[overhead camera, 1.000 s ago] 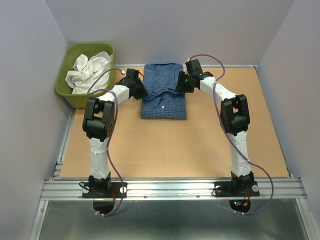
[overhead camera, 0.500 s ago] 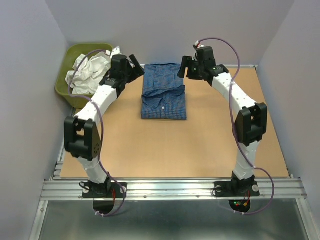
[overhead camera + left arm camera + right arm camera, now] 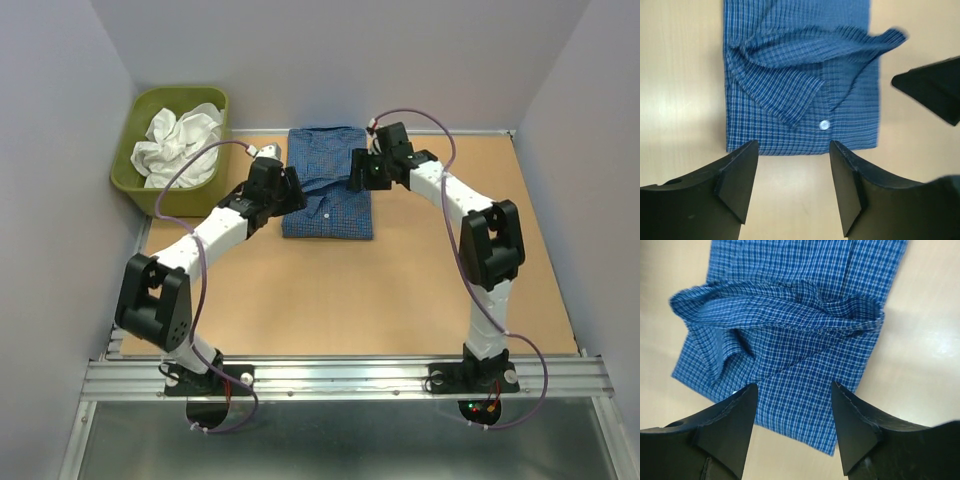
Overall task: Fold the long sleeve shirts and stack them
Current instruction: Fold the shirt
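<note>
The dark blue checked shirt (image 3: pixel 328 190) lies folded on the table at the back centre, collar and a pale button (image 3: pixel 824 124) on top. My left gripper (image 3: pixel 290 190) is open and empty at the shirt's left edge, and in its wrist view (image 3: pixel 792 150) it is just off the shirt (image 3: pixel 800 75). My right gripper (image 3: pixel 359 174) is open and empty above the shirt's right edge, and in its wrist view (image 3: pixel 794 390) it is over the shirt (image 3: pixel 790 340). The white garment (image 3: pixel 178 138) lies crumpled in the green tub.
The olive-green tub (image 3: pixel 140 186) stands at the back left corner against the wall. Grey walls close in the table on the left, back and right. The right gripper's finger (image 3: pixel 935 90) shows at the right in the left wrist view.
The left gripper moved from beside the tub back to the shirt's left edge. The right gripper came forward and down from the back to above the shirt's right edge. The shirt has not moved.
</note>
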### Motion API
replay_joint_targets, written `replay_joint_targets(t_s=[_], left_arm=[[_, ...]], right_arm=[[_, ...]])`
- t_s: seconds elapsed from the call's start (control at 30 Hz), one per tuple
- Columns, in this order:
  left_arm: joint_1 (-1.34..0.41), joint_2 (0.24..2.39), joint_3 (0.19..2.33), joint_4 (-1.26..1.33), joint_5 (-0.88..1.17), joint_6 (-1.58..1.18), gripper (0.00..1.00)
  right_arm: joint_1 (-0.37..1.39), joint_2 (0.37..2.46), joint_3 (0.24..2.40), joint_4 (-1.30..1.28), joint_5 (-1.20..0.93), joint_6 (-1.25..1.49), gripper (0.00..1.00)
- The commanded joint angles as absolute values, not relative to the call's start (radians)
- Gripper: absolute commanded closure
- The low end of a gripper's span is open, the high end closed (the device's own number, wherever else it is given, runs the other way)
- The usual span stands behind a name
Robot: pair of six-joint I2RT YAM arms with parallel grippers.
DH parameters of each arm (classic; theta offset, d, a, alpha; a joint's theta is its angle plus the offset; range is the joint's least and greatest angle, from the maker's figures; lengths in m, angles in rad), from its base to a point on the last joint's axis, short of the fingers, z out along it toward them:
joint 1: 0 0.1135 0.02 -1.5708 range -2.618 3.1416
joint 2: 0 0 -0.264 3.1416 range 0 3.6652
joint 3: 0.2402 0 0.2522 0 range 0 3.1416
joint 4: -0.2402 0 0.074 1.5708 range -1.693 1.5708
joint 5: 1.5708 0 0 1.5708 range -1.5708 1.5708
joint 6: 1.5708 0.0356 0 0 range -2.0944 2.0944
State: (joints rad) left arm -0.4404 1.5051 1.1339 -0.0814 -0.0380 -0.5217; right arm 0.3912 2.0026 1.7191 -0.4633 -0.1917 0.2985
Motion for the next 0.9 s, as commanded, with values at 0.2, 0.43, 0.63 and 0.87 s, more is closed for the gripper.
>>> replay_joint_targets(t_s=[0.2,0.43,0.63,0.87], left_arm=[[-0.436,1.83,1.409,-0.08,-0.086,-0.456,0.38],[-0.414,2.127,1.794,-0.204,-0.15,-0.419,0.39],[-0.357,2.224,1.959,-0.207,-0.161,-0.439,0.34],[-0.348,1.992,1.735,-0.105,-0.16,-0.43,0.1]], right_arm=[[0.4,2.227,1.91,-0.431,-0.203,0.282,0.36],[0.4,2.378,2.121,-0.433,-0.155,0.288,0.36],[0.388,2.434,2.262,-0.433,-0.04,0.345,0.31],[0.379,2.306,2.125,-0.425,0.008,0.429,0.24]])
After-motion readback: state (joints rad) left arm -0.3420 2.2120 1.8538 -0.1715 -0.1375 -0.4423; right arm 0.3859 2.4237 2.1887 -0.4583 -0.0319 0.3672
